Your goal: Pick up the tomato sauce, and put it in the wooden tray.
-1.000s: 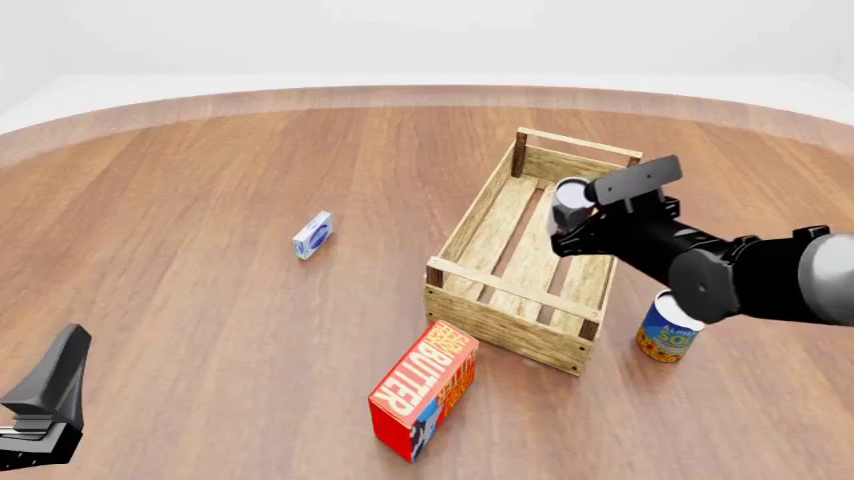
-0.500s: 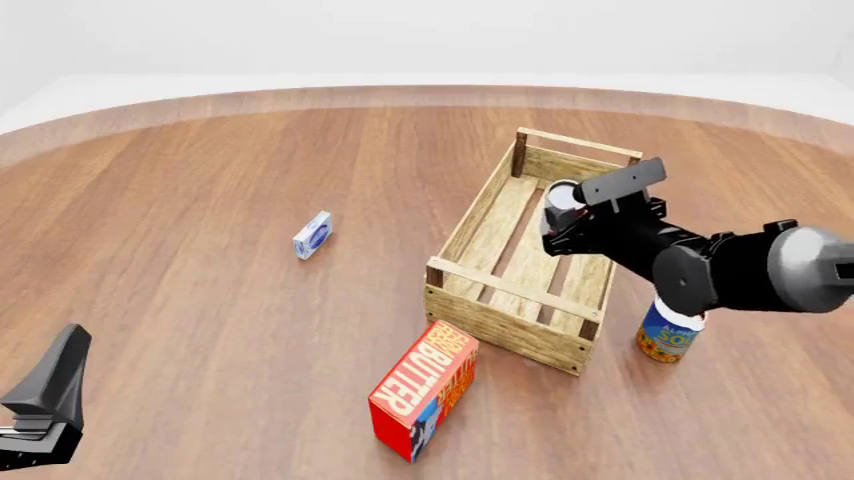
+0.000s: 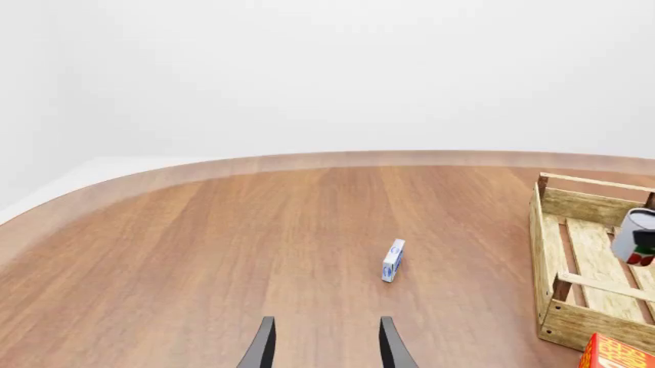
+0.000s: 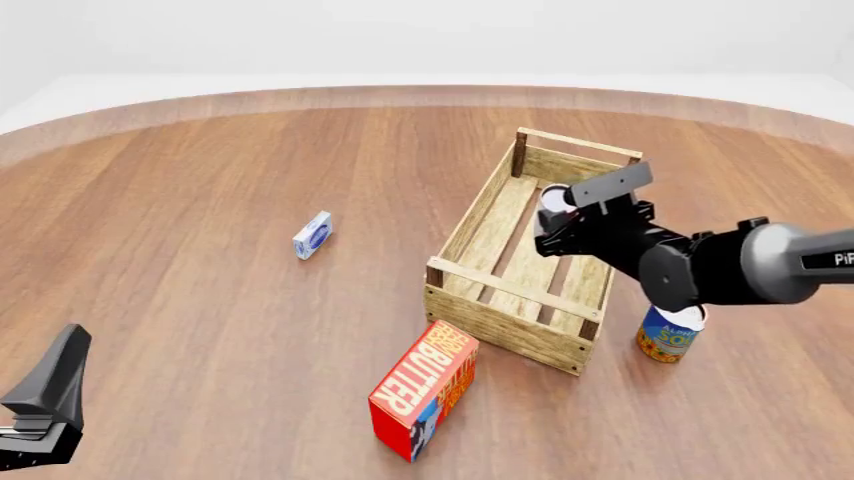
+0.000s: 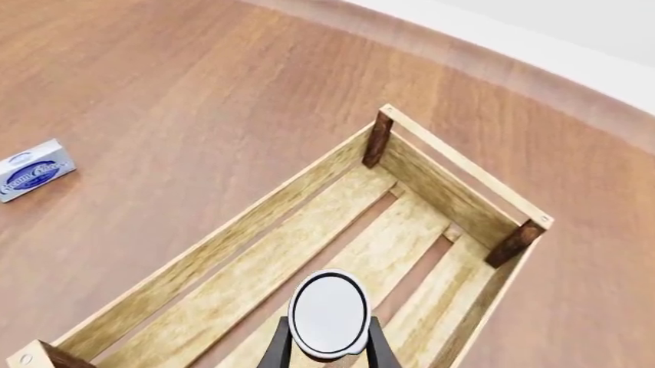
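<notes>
The tomato sauce can (image 4: 553, 199) shows a silver-white top and is held between the fingers of my right gripper (image 4: 561, 226), which is shut on it. It hangs over the inside of the wooden tray (image 4: 513, 290), near the far half. In the right wrist view the can's top (image 5: 327, 313) sits above the tray's slats (image 5: 256, 224), with my gripper (image 5: 327, 349) around it. In the left wrist view the can (image 3: 636, 234) hangs over the tray (image 3: 573, 204). My left gripper (image 4: 48, 398) is open and empty at the near left; its fingers (image 3: 264, 349) stand apart.
A red butter box (image 4: 424, 390) lies just in front of the tray's near end. A blue-and-orange can (image 4: 667, 335) stands to the tray's right, under my right arm. A small blue-and-white box (image 4: 312, 235) lies left of the tray, also in the right wrist view (image 5: 33, 170).
My right gripper has moved slightly left with the can, still above the tray's slats. The left arm has not moved.
</notes>
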You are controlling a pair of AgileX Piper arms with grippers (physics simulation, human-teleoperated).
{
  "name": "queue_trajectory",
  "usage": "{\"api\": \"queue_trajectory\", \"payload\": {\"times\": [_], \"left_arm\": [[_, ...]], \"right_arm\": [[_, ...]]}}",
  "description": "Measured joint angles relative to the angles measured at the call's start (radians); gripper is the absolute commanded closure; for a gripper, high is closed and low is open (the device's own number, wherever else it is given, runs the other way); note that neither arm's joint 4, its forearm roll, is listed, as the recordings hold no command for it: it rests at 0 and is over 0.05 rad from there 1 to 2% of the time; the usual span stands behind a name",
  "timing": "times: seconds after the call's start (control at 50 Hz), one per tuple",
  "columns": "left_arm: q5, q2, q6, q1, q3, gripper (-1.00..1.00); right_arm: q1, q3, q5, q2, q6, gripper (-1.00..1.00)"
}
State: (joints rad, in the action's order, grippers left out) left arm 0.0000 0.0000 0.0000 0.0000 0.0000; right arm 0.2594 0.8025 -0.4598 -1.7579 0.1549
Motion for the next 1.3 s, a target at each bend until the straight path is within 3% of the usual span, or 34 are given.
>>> {"api": "queue_trajectory", "payload": {"times": [1.3], "left_arm": [[0.0,0.0,0.0,0.0,0.0,-1.0]], "right_arm": [[-0.025,0.064,-0.044,-0.157,-0.011,1.0]]}}
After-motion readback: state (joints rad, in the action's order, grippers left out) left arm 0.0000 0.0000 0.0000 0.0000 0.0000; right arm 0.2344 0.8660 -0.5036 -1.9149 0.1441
